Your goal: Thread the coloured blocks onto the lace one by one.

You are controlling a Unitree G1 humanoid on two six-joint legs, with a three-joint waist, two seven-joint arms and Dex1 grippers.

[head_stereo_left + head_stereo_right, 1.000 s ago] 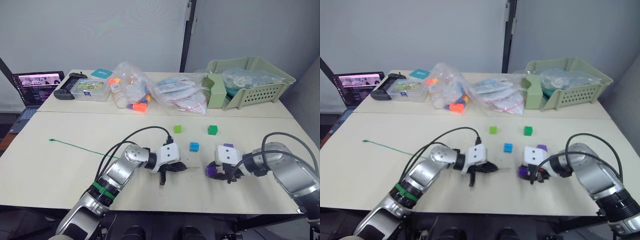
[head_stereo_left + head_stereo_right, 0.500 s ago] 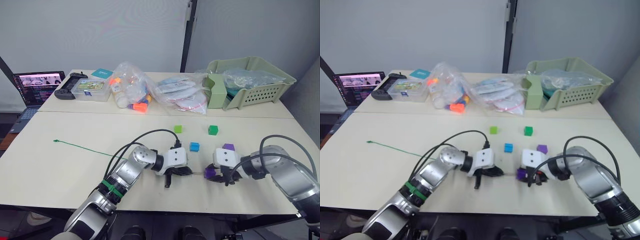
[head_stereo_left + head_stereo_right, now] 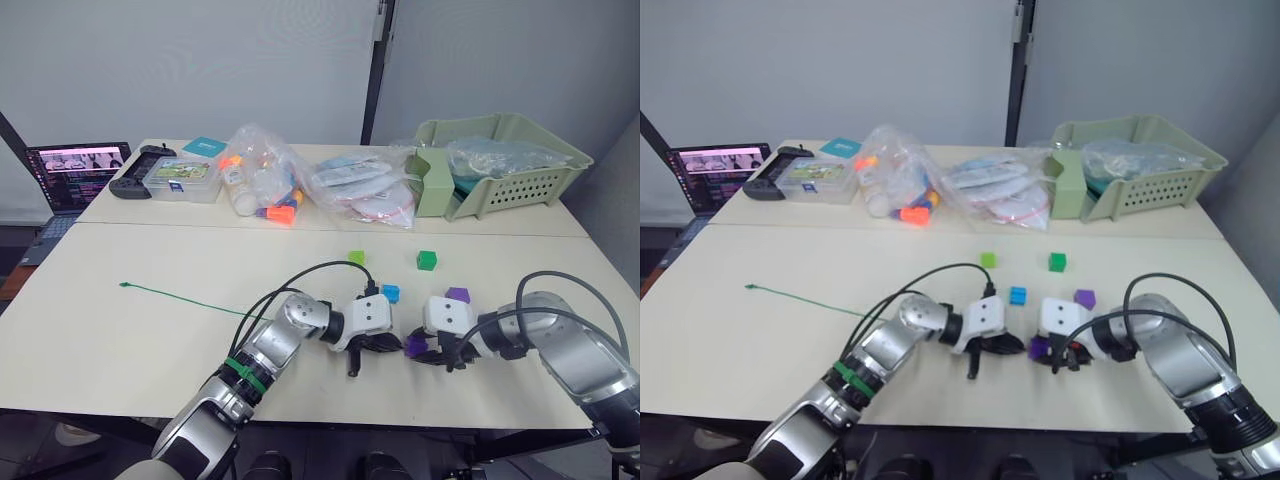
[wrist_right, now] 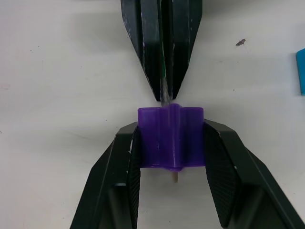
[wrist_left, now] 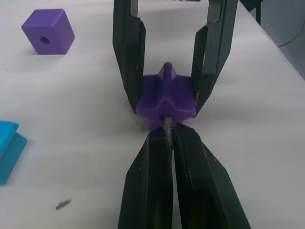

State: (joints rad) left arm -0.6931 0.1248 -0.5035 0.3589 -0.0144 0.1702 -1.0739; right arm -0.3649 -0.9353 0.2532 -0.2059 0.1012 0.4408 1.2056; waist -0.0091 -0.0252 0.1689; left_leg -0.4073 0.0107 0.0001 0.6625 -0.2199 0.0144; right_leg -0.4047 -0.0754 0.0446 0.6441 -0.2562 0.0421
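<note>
Pinching the lace (image 5: 167, 128) tip, left pincer (image 5: 167, 143); right pincer (image 4: 170, 143) clamping purple block (image 4: 170, 136), tip mostly hidden inside.

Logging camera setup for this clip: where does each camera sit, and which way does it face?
Eye views: head, looking down over the table; both arms show.
Left wrist view: along the left gripper, shut on the lace, facing the right gripper's purple block.
Right wrist view: opposite direction; the lace tip pokes through the block.
Both wrist views share block and both grippers.
</note>
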